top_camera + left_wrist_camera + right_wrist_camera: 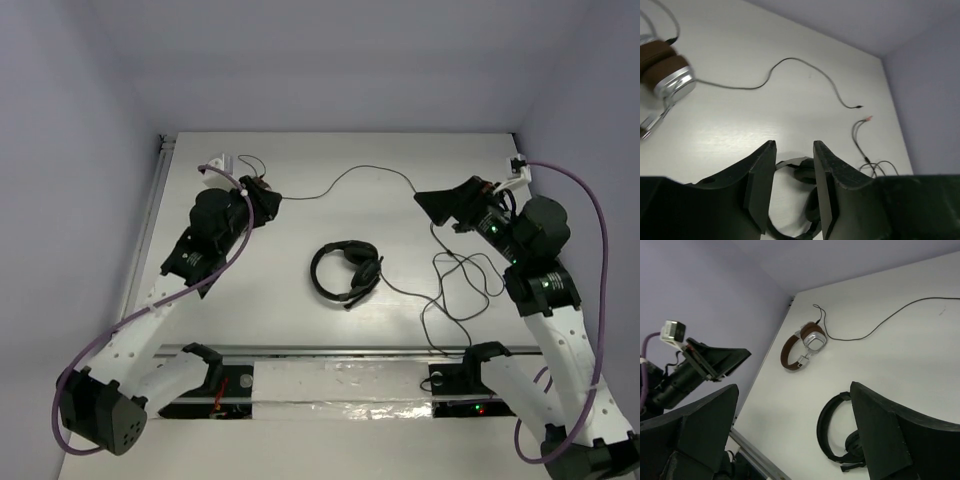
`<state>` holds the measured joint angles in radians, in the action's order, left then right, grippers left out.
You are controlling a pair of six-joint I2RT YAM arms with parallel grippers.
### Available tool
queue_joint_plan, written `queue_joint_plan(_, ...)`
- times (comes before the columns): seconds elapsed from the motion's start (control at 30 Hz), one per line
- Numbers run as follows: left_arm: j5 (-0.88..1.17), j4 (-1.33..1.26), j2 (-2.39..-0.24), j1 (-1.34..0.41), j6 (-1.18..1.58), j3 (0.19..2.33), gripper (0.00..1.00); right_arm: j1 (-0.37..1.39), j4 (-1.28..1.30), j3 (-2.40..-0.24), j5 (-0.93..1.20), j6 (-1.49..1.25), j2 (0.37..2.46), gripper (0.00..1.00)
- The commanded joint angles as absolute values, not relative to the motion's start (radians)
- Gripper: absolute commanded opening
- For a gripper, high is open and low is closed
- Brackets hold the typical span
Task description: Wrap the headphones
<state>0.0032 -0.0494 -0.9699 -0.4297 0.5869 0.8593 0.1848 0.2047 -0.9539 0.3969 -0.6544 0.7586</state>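
The all-black headphones (345, 270) lie flat at the middle of the table. Their thin cable (460, 285) runs right into loose loops near my right arm. In the left wrist view the black headphones (801, 171) show low between the fingers, and the cable's plug end (867, 119) lies to the right. In the right wrist view they (832, 432) lie beside the right finger. My left gripper (270, 198) (794, 147) is mostly closed and empty, up and left of them. My right gripper (428, 202) (795, 390) is wide open and empty, up and right of them.
Brown-banded headphones with silver earcups (665, 75) (800, 345) lie at the back left, mostly hidden under my left arm in the top view. Their grey cable (350, 175) (790, 62) curves across the back of the table. A metal rail (330, 350) runs along the near edge.
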Motion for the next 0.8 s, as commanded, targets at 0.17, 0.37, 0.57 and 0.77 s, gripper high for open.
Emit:
queue_joint_plan(0.17, -0.124, 0.051, -0.992, -0.414, 0.600, 0.809, 0.09, 0.218, -0.051, -0.937, 0.557, -0.743, 0.851, 1.00)
queue_joint_plan(0.37, -0.189, 0.043, -1.020, -0.472, 0.620, 0.770, 0.00, 0.397, 0.031, -1.009, 0.236, -0.575, 0.960, 1.00)
queue_joint_plan(0.57, -0.362, 0.098, -1.107, -0.632, 0.647, 0.788, 0.09, 0.410, 0.012, -0.970, 0.291, -0.534, 1.026, 0.27)
queue_joint_plan(0.77, -0.417, 0.130, -1.212, -0.761, 0.748, 0.768, 0.39, 0.439, -0.023, -0.907, 0.268, -0.541, 0.991, 0.00)
